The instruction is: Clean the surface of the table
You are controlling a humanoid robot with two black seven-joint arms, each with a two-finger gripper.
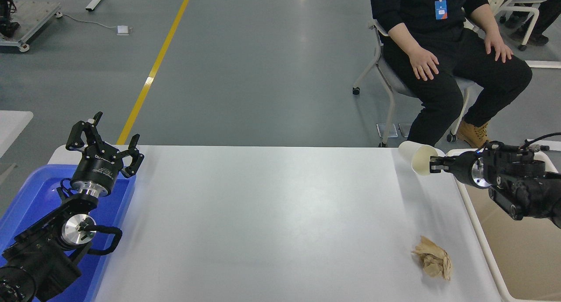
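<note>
The white table surface (263, 223) fills the middle of the view. My right gripper (434, 165) comes in from the right edge, shut on the rim of a white paper cup (416, 157). It holds the cup on its side in the air above the table's far right corner. A crumpled brown paper ball (432, 263) lies on the table near the front right. My left gripper (103, 137) is parked open and empty at the lower left, above the blue tray (26, 201).
A beige bin (521, 258) stands against the table's right edge, under my right arm. A person in black sits on a chair (385, 74) beyond the far right corner, hands on the knees.
</note>
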